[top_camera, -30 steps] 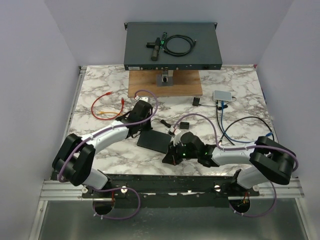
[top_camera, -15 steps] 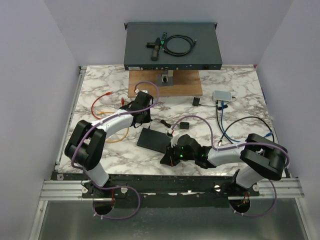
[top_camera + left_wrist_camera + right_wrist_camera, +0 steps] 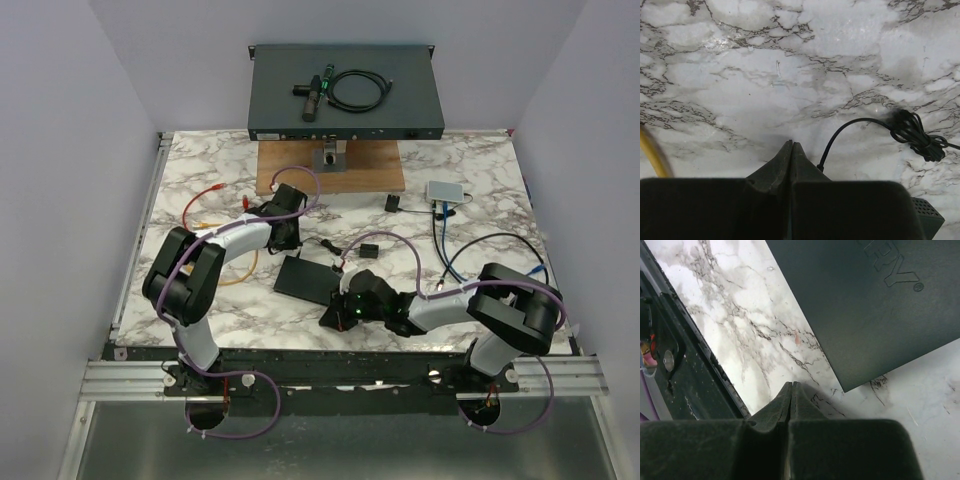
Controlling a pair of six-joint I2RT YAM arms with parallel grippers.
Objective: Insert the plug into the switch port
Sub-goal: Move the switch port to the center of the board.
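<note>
**A:** Is there any writing you can read?

**B:** Only on the dark flat panel (image 3: 880, 305) in the right wrist view. It has raised letters at the upper right of the frame, ending in "RY" with a small circled mark after them. The top edge cuts off the rest.

**A:** Anything on the switch?

**B:** The switch (image 3: 345, 92) sits at the top centre of the overhead view, behind a wooden board (image 3: 365, 170). The markings on its front face are too small to read. A coiled black cable (image 3: 358, 90) lies on its lid.

**A:** And the plug?

**B:** As far as I can tell, the plug (image 3: 245, 204) is the red tip of the orange cable (image 3: 203, 216). It lies on the tabletop (image 3: 480, 160), left of centre. It is just left of the left fingers (image 3: 292, 238), not touching them, and well apart from the switch.

**A:** How do those fingers stand?

**B:** They are pressed together, tip to tip, with nothing between them. In their own view they are over marble, with a yellow cable (image 3: 652, 155) at the lower left edge. A thin black cord (image 3: 850, 127) curls to a knotted bundle on the right.

**A:** The other pair?

**B:** The right fingers (image 3: 335, 318) are also closed and empty, at bottom centre. They are just beside the panel's near corner, with the black rail (image 3: 670, 355) to their left. They are well apart from the plug.
</note>
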